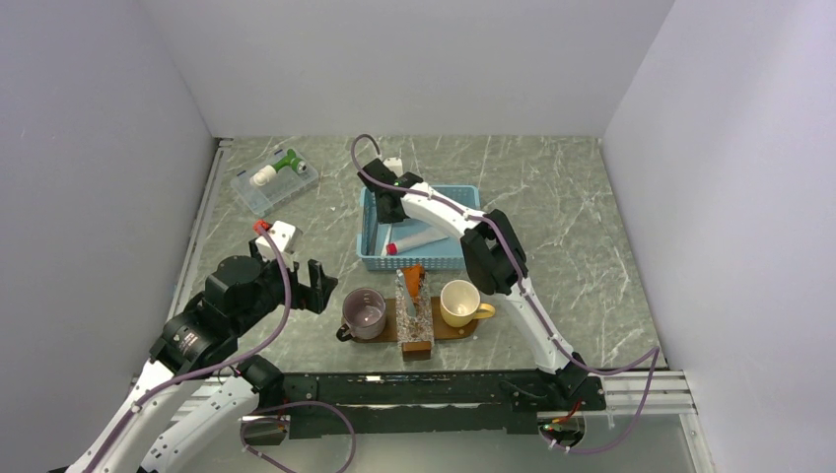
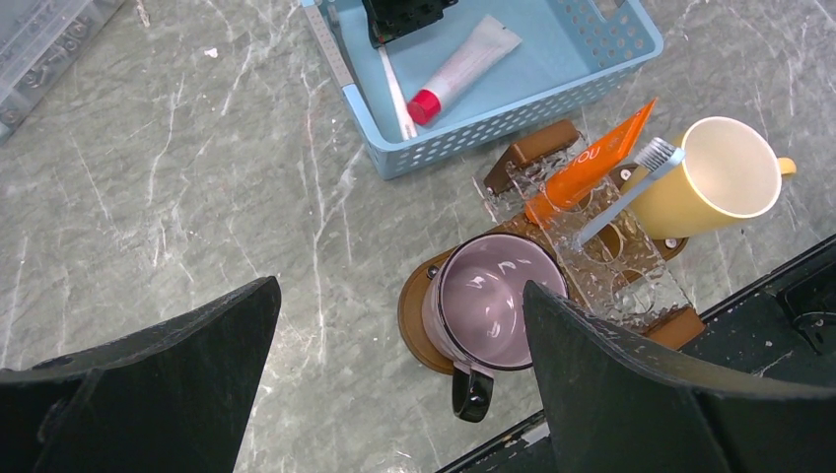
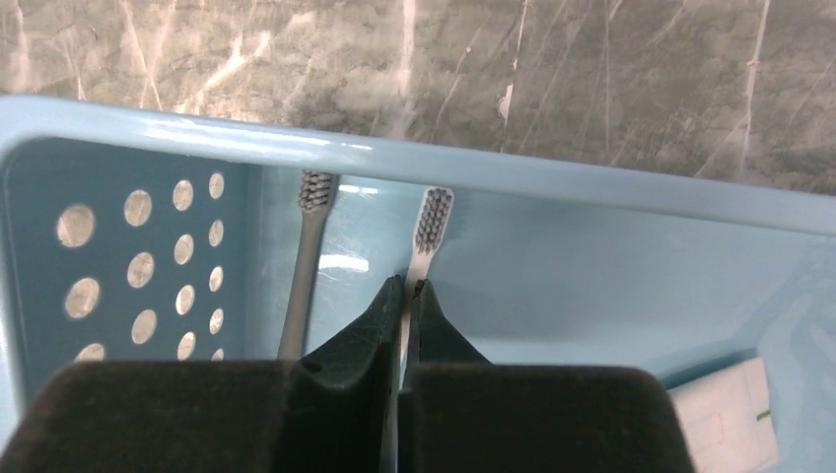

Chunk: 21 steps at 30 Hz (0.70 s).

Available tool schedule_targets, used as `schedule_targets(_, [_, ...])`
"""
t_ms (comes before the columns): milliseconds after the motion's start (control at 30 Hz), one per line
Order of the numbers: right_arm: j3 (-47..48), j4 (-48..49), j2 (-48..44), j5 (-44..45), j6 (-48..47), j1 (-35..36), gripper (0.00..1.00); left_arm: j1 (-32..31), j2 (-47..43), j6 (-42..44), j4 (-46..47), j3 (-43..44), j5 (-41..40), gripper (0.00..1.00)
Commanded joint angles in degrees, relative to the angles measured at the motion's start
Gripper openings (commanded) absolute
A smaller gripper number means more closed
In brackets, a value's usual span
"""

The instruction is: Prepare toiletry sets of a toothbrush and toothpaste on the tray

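Note:
In the right wrist view my right gripper (image 3: 406, 286) is shut on the handle of a white toothbrush (image 3: 432, 219) lying in the light-blue basket (image 3: 552, 177). A grey toothbrush (image 3: 301, 286) lies beside it, along the basket wall. From above, that gripper (image 1: 386, 207) reaches into the basket's far left corner. The dark-brown tray (image 1: 456, 332) carries a clear holder (image 1: 415, 333) in which stand the orange toothpaste (image 1: 413, 276) and another toothbrush (image 2: 626, 192). My left gripper (image 2: 399, 286) hovers open and empty left of the tray (image 2: 414, 315).
A purple mug (image 1: 364, 313) and a yellow mug (image 1: 461, 303) stand on the tray's ends. A white tube with a red cap (image 2: 458, 69) lies in the basket. A clear plastic box (image 1: 274, 182) sits at the back left.

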Motion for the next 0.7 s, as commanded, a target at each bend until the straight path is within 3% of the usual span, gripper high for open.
schedule_targets(0, [0.4,-1.6,2.1,-1.3,-0.5,0.3,0.0,0.2,-0.2,0.6,1.7,0.5,1.0,0.99])
schedule_targets(367, [-9.3,10.4,-5.6,-7.3,0.9,0.4,0.0,0.2,0.7,0.6,1.7,0.5,0.7,0.99])
schedule_targets(667, [-18.8,18.1,-13.8,-7.4,1.5,0.4,0.0,0.3,1.6,0.6,1.6,0.6,0.2,0.99])
